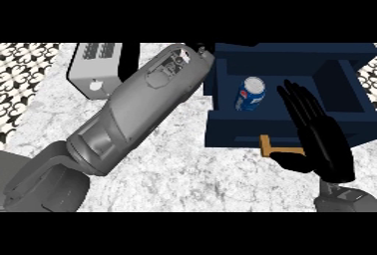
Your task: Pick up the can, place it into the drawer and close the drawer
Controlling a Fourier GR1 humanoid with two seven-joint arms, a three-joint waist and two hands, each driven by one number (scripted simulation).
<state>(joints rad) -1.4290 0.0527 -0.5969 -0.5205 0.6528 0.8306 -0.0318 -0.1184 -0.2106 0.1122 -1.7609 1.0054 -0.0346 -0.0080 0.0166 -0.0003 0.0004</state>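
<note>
A dark blue box-shaped drawer (290, 130) stands pulled out over the pale marbled stone tabletop (191, 169), its cavity open to the view from above. Inside that drawer, toward its left wall, stands a blue-and-white soda can (251, 93), its silver top facing up; it touches no hand. On the drawer's front panel sits a tan wooden handle (274, 148), partly covered.

The black right hand (318, 137) rises in front of the drawer, fingers straight and together, released and holding nothing. Its fingertips overlap the drawer's cavity to the right of the can, and its thumb lies just at the handle; whether the thumb actually touches the handle is hard to tell from this angle.

The grey left forearm (140, 109) runs diagonally up toward the drawer's back left corner. The left hand (200, 49) itself is nearly all hidden behind the forearm's end, only a dark sliver showing at the drawer's rear edge, so I cannot tell how its fingers stand.

Left of the drawer, beyond the forearm, a white box-shaped toaster (94, 67) with a round knob rests on the tabletop.
</note>
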